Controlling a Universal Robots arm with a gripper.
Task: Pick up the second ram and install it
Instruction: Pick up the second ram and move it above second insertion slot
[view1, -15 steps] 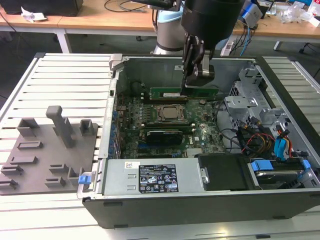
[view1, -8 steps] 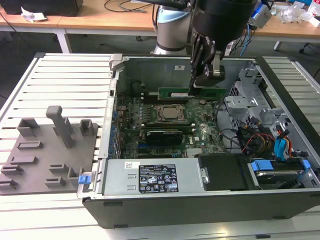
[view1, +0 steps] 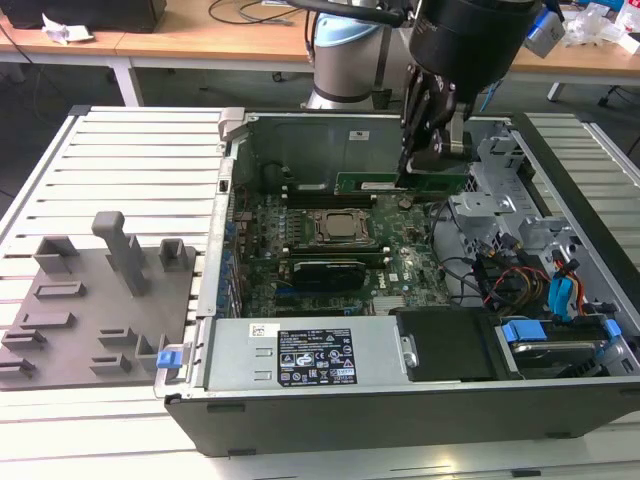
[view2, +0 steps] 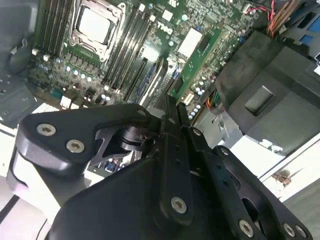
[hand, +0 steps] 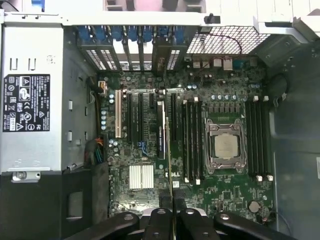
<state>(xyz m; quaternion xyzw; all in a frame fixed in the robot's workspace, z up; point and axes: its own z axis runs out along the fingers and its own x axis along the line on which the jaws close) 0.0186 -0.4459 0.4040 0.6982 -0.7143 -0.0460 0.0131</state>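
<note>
The second ram (view1: 375, 184) is a long green stick held level above the motherboard, on the far side of the processor socket (view1: 343, 228), inside the open computer case. My gripper (view1: 412, 172) is shut on it near its middle. In the second wrist view the ram (view2: 197, 52) runs out from between the black fingers (view2: 172, 115). It appears edge-on in the first wrist view as a thin line (hand: 168, 150) over the expansion slots (hand: 192, 140), rising from the gripper (hand: 172, 217).
A grey plastic tray (view1: 100, 320) with upright blocks lies on the slatted table at the exterior view's left. The silver power supply (view1: 300, 355) fills the case's near side. A drive cage with coloured cables (view1: 540, 290) is at the exterior view's right.
</note>
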